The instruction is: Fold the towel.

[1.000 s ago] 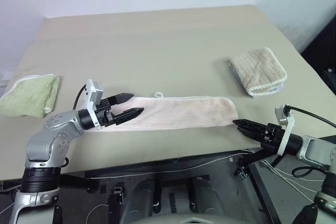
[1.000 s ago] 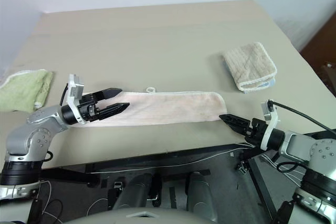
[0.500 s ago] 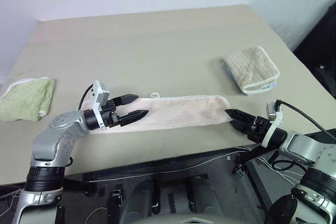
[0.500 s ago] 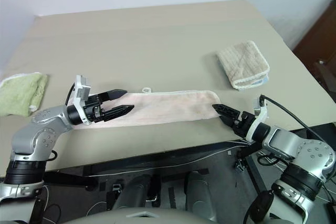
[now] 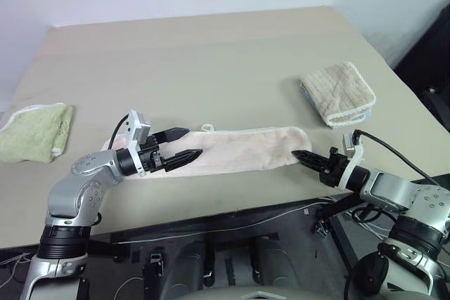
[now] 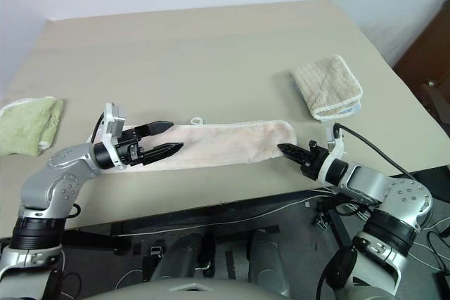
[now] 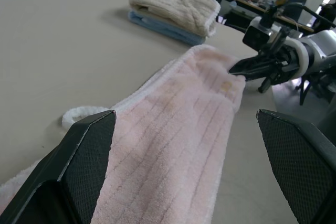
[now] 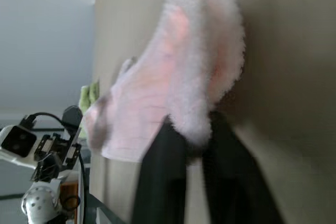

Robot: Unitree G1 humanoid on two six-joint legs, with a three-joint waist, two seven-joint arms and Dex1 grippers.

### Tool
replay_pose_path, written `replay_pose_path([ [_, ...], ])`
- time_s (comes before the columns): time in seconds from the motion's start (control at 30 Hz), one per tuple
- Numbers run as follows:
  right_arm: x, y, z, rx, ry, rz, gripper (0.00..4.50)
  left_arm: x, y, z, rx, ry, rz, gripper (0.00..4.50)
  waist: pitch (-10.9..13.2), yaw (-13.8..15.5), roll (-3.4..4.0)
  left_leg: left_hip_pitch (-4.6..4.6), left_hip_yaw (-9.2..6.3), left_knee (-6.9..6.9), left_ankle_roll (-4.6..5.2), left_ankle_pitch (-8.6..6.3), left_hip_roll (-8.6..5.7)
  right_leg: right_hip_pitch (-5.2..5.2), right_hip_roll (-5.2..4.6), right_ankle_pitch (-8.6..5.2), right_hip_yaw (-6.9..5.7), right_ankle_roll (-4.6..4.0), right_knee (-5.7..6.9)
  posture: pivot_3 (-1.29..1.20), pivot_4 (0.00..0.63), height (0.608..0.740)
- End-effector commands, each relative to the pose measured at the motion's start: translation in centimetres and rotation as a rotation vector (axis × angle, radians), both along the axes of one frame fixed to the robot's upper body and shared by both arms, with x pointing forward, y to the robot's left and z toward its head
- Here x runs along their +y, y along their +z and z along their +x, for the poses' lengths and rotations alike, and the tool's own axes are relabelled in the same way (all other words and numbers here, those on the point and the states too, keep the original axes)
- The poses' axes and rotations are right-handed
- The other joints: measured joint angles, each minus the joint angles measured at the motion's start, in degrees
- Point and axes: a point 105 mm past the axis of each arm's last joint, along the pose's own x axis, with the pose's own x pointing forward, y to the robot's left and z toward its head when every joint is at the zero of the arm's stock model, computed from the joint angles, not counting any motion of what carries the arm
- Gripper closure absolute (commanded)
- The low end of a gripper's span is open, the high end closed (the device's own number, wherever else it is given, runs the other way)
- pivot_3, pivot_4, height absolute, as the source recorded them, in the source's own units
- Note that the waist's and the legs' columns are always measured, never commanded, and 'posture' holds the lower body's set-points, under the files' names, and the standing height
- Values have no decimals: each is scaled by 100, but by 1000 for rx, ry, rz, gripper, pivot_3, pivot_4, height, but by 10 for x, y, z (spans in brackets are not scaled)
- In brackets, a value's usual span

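While the towel (image 5: 235, 151) lies stretched along the table's (image 5: 211, 61) near edge, the right gripper (image 5: 304, 156) has pinched its right end. The left gripper (image 5: 184, 144) hovers wide over the other end; it should clamp both layers before lifting.

light: even, soft | shadows: faint | right wrist view: blurred

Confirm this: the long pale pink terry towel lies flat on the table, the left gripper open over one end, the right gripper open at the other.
One thing is wrong: the right gripper is shut, pinching the end of the long pale pink terry towel, as the right wrist view shows. The rest stands: the towel lies flat on the table, and the left gripper is open over its other end.
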Motion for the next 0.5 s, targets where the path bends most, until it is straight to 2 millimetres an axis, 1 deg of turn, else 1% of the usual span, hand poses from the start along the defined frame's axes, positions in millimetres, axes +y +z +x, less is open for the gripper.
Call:
replay_pose_path([
  [0.03, -2, 3, -5, -18, -1, 8, 4453, 0, 8, -3, -42, 2, 0, 0, 0, 13, 0, 0, 0, -4, 0, 0, 0, -1, 0, 0, 0, 0, -2, 0, 150, 740],
  [0.17, -7, 5, -12, -37, 1, 14, 4453, 5, 5, 1, -37, 32, 11, 0, -1, 35, 1, -1, -2, -21, 0, 0, 0, -3, 0, 0, -5, 0, -17, 0, 150, 740],
  [0.27, -15, 6, -15, -39, -8, -2, 4453, 7, 3, 4, -30, 49, 20, 0, -1, 59, 2, -2, -1, -43, 0, 0, 0, -2, 0, 1, -6, 1, -44, 0, 150, 740],
  [0.37, -29, 11, -19, -56, -30, -24, 4453, 5, 2, 3, -26, 42, 22, 0, -1, 145, 3, -4, 0, -60, 1, 1, -1, -5, 0, 1, -7, 1, -60, 0, 150, 740],
  [0.5, -53, 16, -22, -60, -84, -72, 4453, -1, 13, 2, -25, 18, -26, 0, -1, 206, 4, -7, 1, -70, 1, 1, -1, -10, -1, 0, -8, 0, -62, 0, 150, 740],
])
